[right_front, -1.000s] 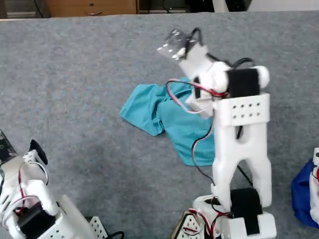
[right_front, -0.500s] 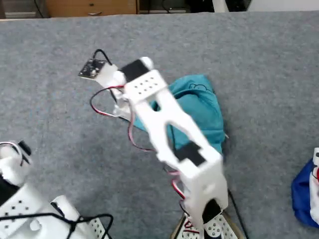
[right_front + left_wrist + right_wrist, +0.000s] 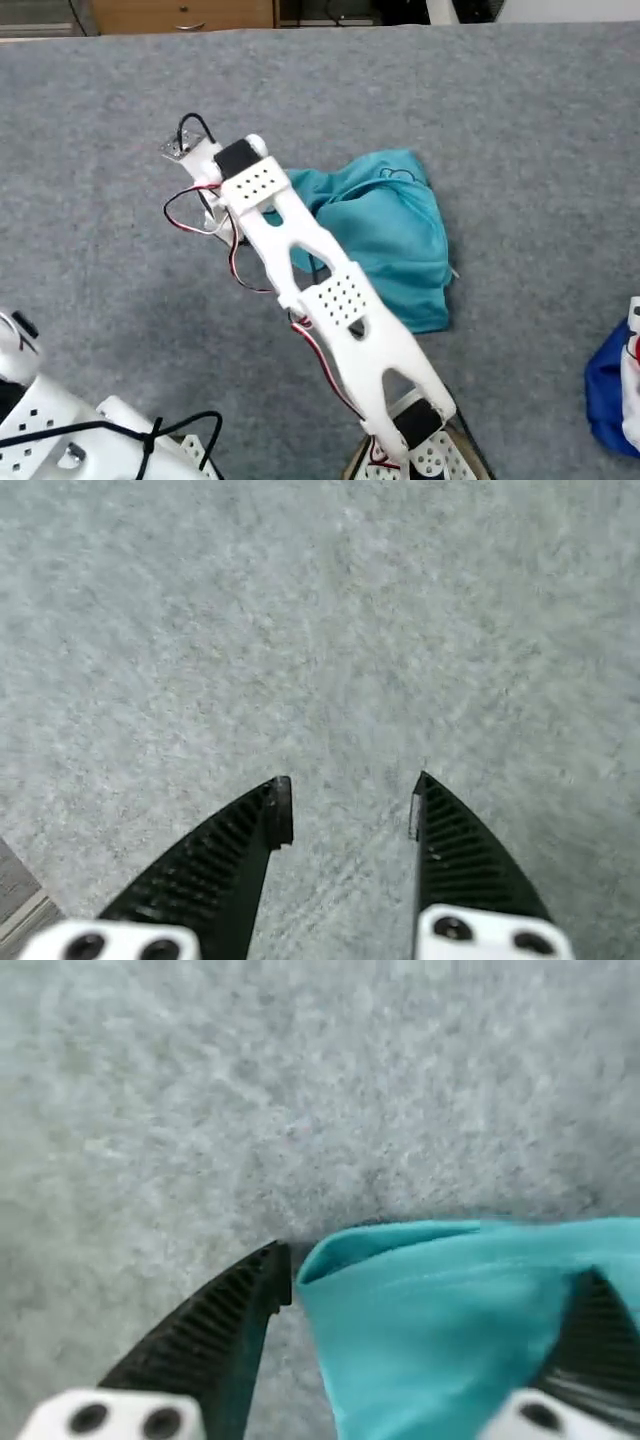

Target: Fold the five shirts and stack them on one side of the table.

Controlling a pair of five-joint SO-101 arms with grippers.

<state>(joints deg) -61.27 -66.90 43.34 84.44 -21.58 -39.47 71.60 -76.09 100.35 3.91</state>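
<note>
Teal cotton, the shirt [image 3: 450, 1350] lies crumpled on the grey bench [image 3: 520, 100]. Its folded edge sits right inside the right claw [image 3: 435, 1280], whose jaws stand wide on either side and grip nothing. To do this fold well, I judge the claw should sink until both jaws bracket that edge. It should then close on the hem itself rather than a bunched lump, lift low and carry it across so the cloth lands flat. The left claw [image 3: 350, 800], partly spread and empty, hangs over bare bench; it could pin the far side.
</note>
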